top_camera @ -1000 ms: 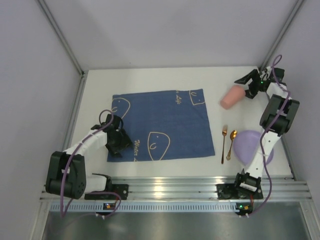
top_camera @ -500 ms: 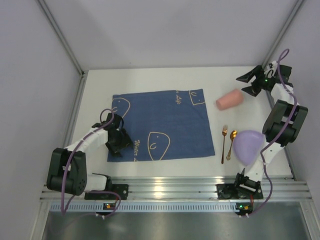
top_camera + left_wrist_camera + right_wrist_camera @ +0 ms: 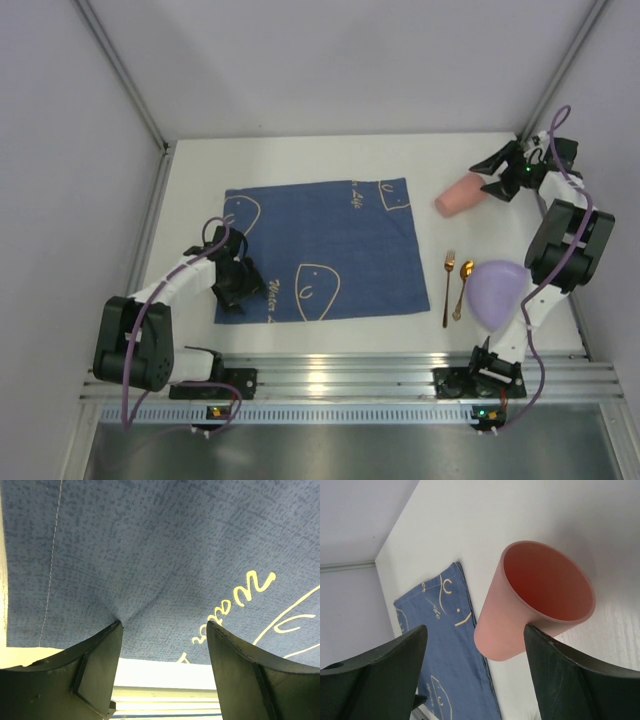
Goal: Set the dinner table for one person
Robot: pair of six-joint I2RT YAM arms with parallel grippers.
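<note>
The dinner table point(image 3: 300, 165) is a white top with a blue placemat point(image 3: 325, 250) in its middle. A pink cup point(image 3: 459, 195) lies on its side at the back right, its mouth toward my right gripper point(image 3: 492, 180). In the right wrist view the cup point(image 3: 530, 600) sits just ahead of the open right gripper point(image 3: 475, 628), its rim against the right fingertip point(image 3: 535, 635). My left gripper point(image 3: 237, 287) stands open on the placemat's near left corner. The left gripper point(image 3: 165, 625) rests its fingertips on the cloth point(image 3: 150, 545), one puckering it.
A gold fork point(image 3: 448, 285) and gold spoon point(image 3: 464, 287) lie right of the placemat, beside a lilac plate point(image 3: 493, 290) partly under the right arm. A ribbed aluminium rail point(image 3: 350, 375) runs along the near edge. Grey walls close in on three sides.
The right gripper drew back from the cup toward the corner, then came in again at its mouth. The cup shifted slightly left and turned flatter. The left arm stayed put.
</note>
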